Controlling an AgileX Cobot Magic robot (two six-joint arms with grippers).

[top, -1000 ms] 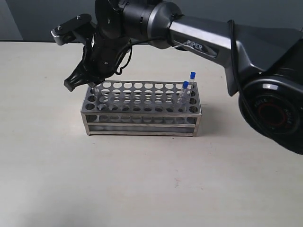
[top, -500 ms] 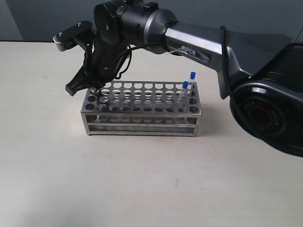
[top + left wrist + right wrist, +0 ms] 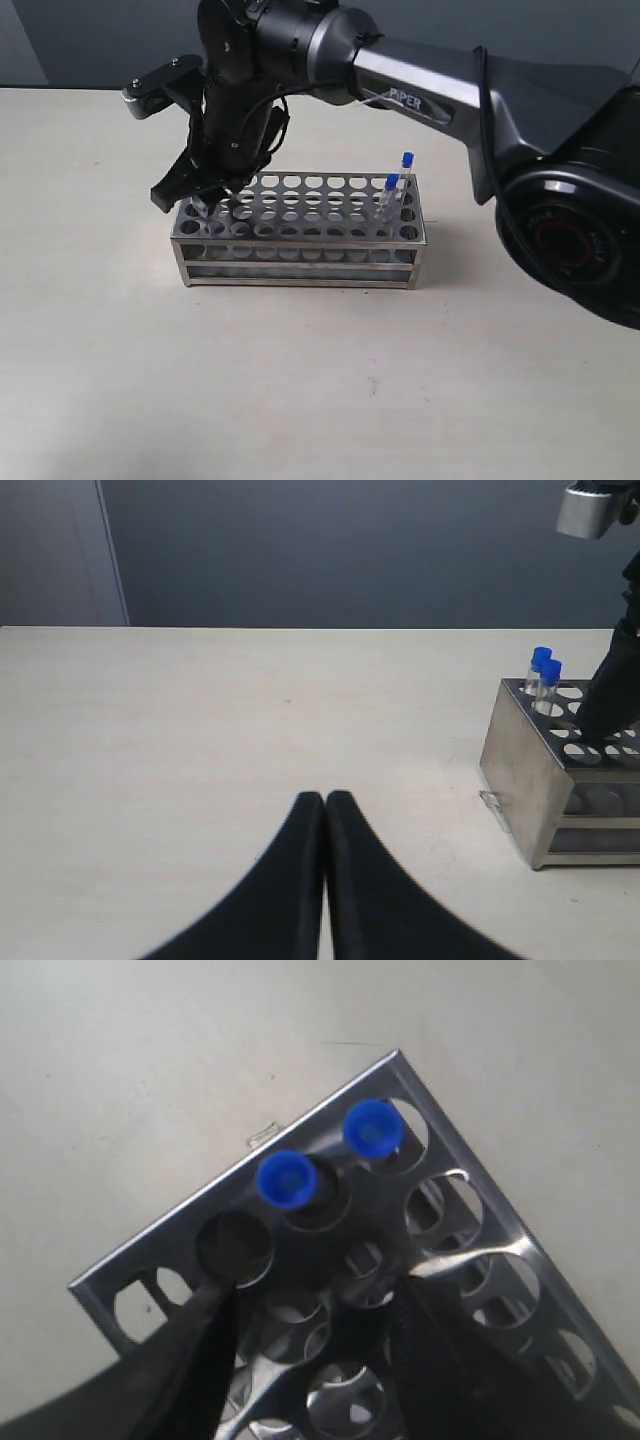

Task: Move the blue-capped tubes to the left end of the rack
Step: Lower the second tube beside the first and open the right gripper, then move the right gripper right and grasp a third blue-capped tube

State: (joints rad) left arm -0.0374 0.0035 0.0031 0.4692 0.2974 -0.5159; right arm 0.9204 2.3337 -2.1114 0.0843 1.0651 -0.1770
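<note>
The silver rack (image 3: pixel 300 252) stands mid-table. Two blue-capped tubes (image 3: pixel 392 184) (image 3: pixel 407 160) stand in its right end. My right gripper (image 3: pixel 200 203) reaches across and hangs over the rack's left end, hiding what is under it. The right wrist view shows that gripper (image 3: pixel 310 1310) open with only empty holes between its fingers, and two more blue-capped tubes (image 3: pixel 287 1180) (image 3: pixel 372 1128) seated in holes at the rack's (image 3: pixel 140 1260) corner just beyond. Those two tubes (image 3: pixel 545 668) also show in the left wrist view. My left gripper (image 3: pixel 325 798) is shut and empty over bare table, well away from the rack (image 3: pixel 520 770).
The right arm (image 3: pixel 440 90) stretches over the table's back from its base (image 3: pixel 570 240) at the right. Pale tabletop (image 3: pixel 300 380) lies in front of and to the left of the rack. A dark wall runs along the back.
My right gripper has shifted slightly right and down over the rack's left end. The two tubes at the right end have not moved.
</note>
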